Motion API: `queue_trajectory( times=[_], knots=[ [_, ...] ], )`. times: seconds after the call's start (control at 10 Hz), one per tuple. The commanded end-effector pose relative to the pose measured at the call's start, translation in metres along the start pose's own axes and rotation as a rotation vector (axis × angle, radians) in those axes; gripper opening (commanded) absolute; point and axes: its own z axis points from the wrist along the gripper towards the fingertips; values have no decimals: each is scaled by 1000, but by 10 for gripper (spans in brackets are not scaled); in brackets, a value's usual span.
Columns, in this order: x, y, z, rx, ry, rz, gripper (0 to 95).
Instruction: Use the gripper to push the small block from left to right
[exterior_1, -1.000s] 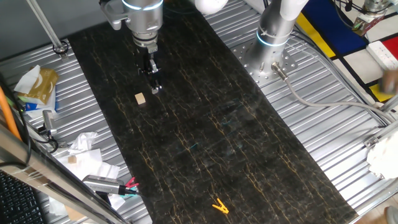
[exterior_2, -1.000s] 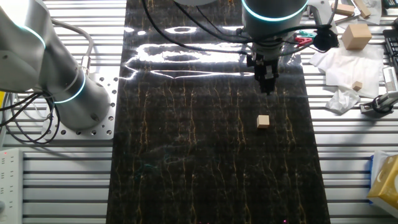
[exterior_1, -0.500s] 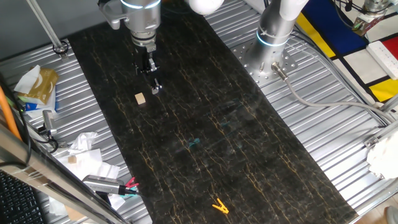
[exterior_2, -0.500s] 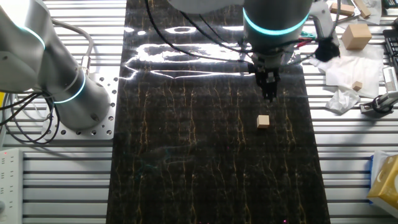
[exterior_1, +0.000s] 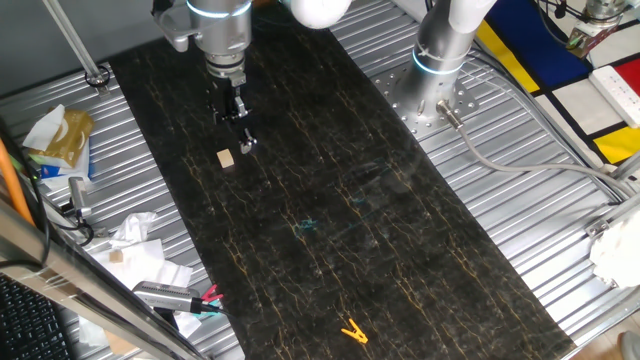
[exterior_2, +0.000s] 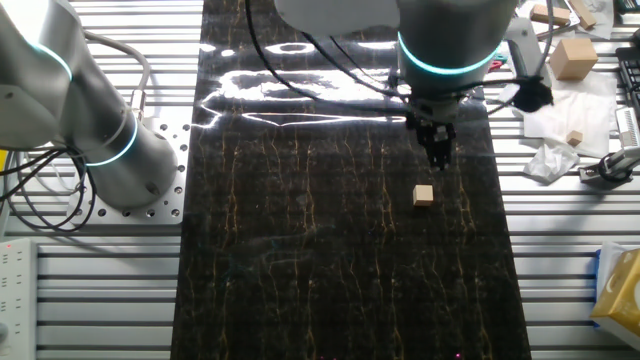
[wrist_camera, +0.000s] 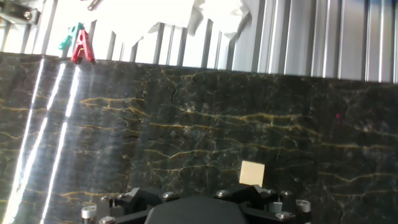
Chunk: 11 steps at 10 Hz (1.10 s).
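You have not begun the push, by the look of it: the small block (exterior_1: 226, 158) sits untouched on the dark desk (exterior_1: 400, 260) near its left side, the tool (exterior_1: 245, 143) poised just beside it, fingers seemingly clenched, holding nothing.

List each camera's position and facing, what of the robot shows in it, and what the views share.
One fixed view: high, angled down the dark mat; shows the arm, pincer, small block, a yellow clip at the near end.
The other fixed view: high, from the opposite side; shows the arm's teal ring, pincer above the block.
Hand view: on the hand, looking along the fingers at the mat; only dark hardware at the bottom edge shows, block just ahead.
Shared: block and mat.
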Motion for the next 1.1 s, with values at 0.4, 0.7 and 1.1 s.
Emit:
queue_trajectory(
  times=[0.4,0.7,1.1],
  knots=[
    [-14,0,2,27,96,14,950],
    [-17,0,4,26,127,15,950],
    [-19,-2,9,21,157,33,950]
  ],
)
